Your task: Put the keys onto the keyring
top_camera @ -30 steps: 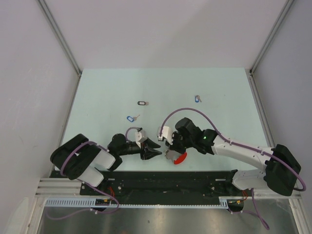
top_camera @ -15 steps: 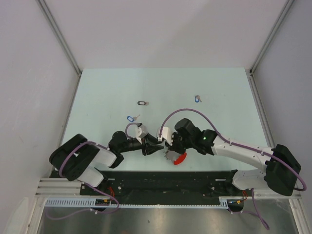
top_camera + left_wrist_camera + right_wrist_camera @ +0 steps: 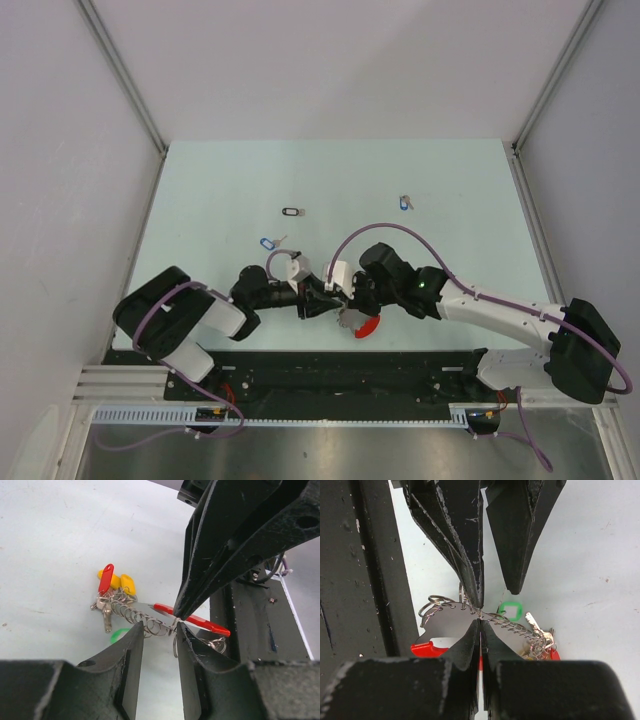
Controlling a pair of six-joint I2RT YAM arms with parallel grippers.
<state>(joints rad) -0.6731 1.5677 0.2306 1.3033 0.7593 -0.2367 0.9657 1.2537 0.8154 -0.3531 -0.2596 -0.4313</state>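
The keyring (image 3: pixel 366 324) hangs near the table's front edge: a red curved band (image 3: pixel 192 620), a wire coil (image 3: pixel 137 616), and silver keys with yellow, red and green tags (image 3: pixel 120 583). My right gripper (image 3: pixel 347 300) is shut on its thin wire, at the end of the coil. From the left, my left gripper (image 3: pixel 328 298) meets it tip to tip. Its jaws stand partly apart, straddling the coil (image 3: pixel 510 625) and a small wire ring (image 3: pixel 175 642) without clamping them. Loose keys lie further back: a blue-tagged key (image 3: pixel 266 243), a black-tagged key (image 3: pixel 291 211) and another blue-tagged key (image 3: pixel 405 202).
The black mounting rail (image 3: pixel 340 365) runs along the near edge, right below the keyring. Grey walls (image 3: pixel 60 200) close the pale green table (image 3: pixel 450 220) on three sides. A purple cable (image 3: pixel 385 228) arcs over the right wrist.
My left gripper has slid to the right until its tips meet the right gripper at the keyring, and its jaws have narrowed a little. The right gripper and keyring held still.
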